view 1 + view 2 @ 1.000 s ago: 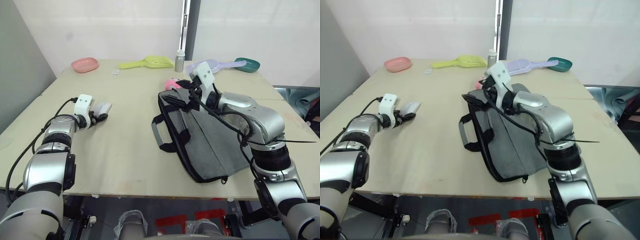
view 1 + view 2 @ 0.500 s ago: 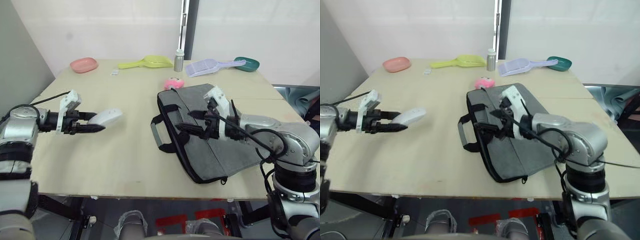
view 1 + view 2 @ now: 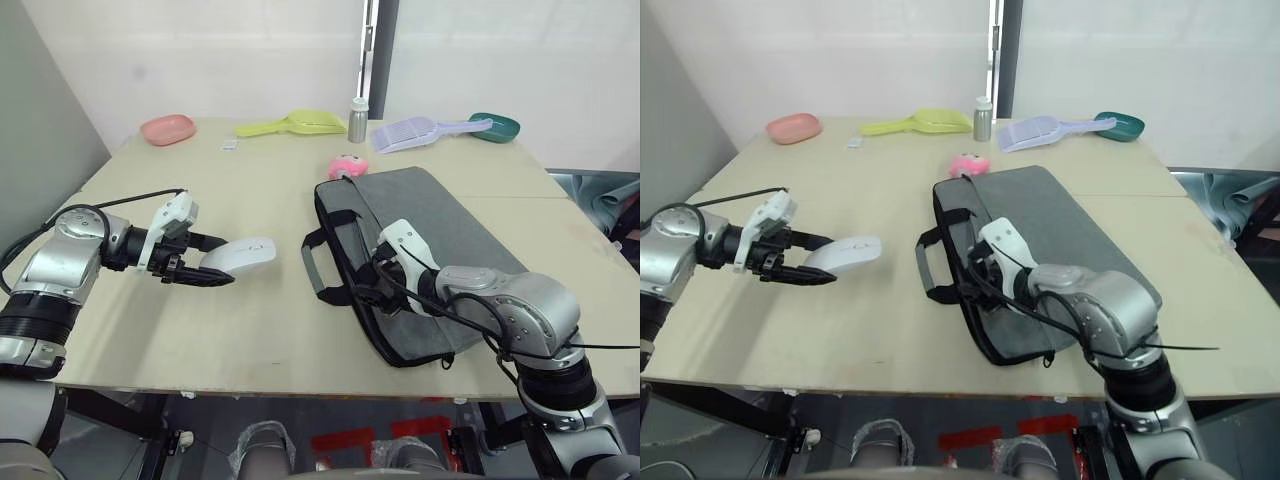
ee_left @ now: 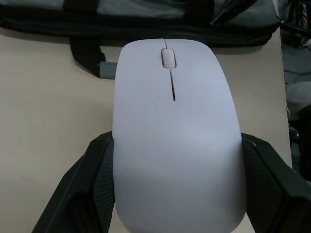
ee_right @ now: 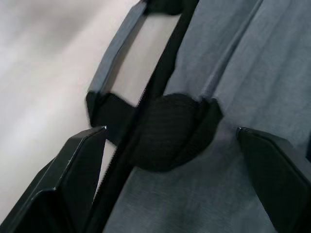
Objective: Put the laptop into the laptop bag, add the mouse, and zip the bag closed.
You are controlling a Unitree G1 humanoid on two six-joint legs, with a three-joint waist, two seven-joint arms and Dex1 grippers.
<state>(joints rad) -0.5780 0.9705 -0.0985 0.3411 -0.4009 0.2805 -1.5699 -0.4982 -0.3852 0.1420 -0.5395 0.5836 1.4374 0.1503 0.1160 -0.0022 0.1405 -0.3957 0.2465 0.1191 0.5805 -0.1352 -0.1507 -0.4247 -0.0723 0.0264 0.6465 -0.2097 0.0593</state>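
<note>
Between my left hand's (image 3: 205,268) fingers sits the mouse (image 3: 238,256), gripped tight; my right hand (image 3: 368,285) is spread open over the laptop bag (image 3: 440,235), mouse and zipping still to do.

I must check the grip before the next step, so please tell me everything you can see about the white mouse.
The mouse is a flat white oval of smooth plastic, with a small scroll wheel and a thin slit along its top. It is held above the table, top side up, between the two black fingers of the left end effector, which clamp its rear half from both sides. Its front end points toward the grey bag, which lies apart from it.
</note>
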